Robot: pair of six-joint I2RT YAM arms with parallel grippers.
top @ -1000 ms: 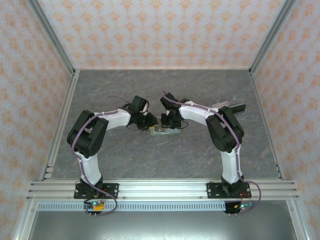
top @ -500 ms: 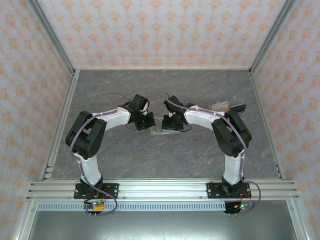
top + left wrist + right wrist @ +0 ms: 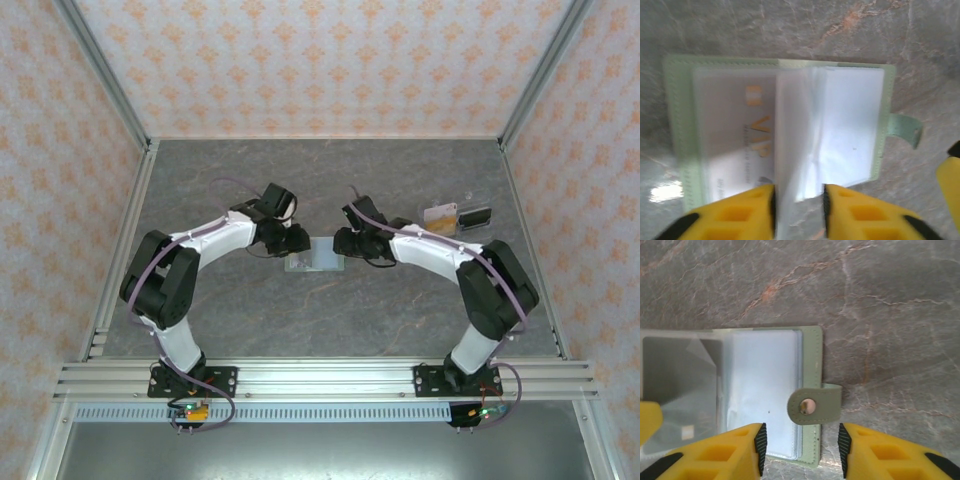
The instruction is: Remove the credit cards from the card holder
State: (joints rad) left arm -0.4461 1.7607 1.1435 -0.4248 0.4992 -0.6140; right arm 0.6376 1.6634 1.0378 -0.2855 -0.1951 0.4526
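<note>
Rightward, loose cards [image 3: 443,214] well apart; card holder [image 3: 316,262] lies open.

Just above my left fingers [image 3: 740,212], gold letters spell "VIP" on a card [image 3: 730,145] behind a clear pocket of the card holder [image 3: 677,125]. The gold mark above it and the smaller print near my fingers are too blurred to read.

Over the last second I've watched both arms spread: the left elbow has swung out left, the right elbow out right and nearer. The left hand [image 3: 295,242] and right hand [image 3: 343,243] have drawn apart. The card holder [image 3: 315,262], spread flat beneath them before, now lies a little further left on the table [image 3: 250,320]. The credit cards [image 3: 441,213] far right have come clear of the right arm.
</note>
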